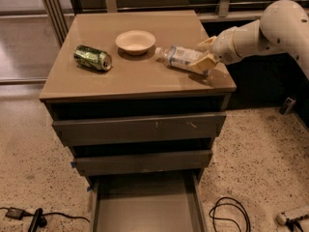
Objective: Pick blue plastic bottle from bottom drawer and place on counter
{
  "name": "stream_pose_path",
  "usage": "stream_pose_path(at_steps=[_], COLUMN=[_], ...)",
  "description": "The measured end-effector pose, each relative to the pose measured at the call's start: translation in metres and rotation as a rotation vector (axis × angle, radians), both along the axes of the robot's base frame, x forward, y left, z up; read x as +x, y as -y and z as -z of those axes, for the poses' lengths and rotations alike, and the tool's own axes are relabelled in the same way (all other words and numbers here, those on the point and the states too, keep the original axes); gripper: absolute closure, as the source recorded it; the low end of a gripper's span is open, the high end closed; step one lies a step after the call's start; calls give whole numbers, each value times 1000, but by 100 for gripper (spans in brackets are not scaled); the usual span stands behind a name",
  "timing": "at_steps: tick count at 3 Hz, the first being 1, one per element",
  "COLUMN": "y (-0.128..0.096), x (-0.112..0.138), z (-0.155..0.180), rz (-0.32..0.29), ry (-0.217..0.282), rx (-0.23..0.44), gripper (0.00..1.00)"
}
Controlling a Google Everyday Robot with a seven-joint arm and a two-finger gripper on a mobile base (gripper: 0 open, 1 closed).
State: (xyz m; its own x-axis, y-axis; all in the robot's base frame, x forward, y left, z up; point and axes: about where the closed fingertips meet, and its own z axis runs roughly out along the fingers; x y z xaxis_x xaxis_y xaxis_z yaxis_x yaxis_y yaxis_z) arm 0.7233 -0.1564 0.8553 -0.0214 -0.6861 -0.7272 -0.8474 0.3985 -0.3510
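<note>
The bottle (177, 57) lies on its side on the counter (145, 79), out toward the 3 o'clock edge of the top. Its white cap points to about 10 o'clock and its base to about 4 o'clock. The clear body shows a pale label, and its lower side looks to be resting on the glossy tan surface.

My gripper (199, 55) is at the base end of the bottle. It reaches in from 3 o'clock and is opening to release the bottle, with one tan finger above it and the other finger (203, 62) below it. My white arm (256, 33) runs back from there toward 2 o'clock and out of the picture's right edge.

From the bottle's cap, a shallow cream bowl (135, 41) stands just beside it at 10 o'clock, upright and apart from it. Further off at 9 o'clock a green can (92, 58) lies on its side near the counter's left edge, well apart from the bottle.

Under the counter, at 6 o'clock, sit two grey drawer fronts, both pushed in. Below them the bottom drawer (145, 211) is pulled out, showing its flat grey floor.

On the speckled floor (260, 153), a black cable (229, 214) loops at 3 o'clock from the open drawer, and another cable (29, 217) lies at 9 o'clock from it.
</note>
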Motion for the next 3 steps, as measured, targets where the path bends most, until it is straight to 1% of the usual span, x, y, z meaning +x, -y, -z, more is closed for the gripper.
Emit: stream_pose_path(at_steps=[1,2,3], y=[0,0,0], x=[0,0,0], z=[0,0,0], rz=[0,0,0], ry=[0,0,0], rx=[0,0,0], gripper=[27,0,0])
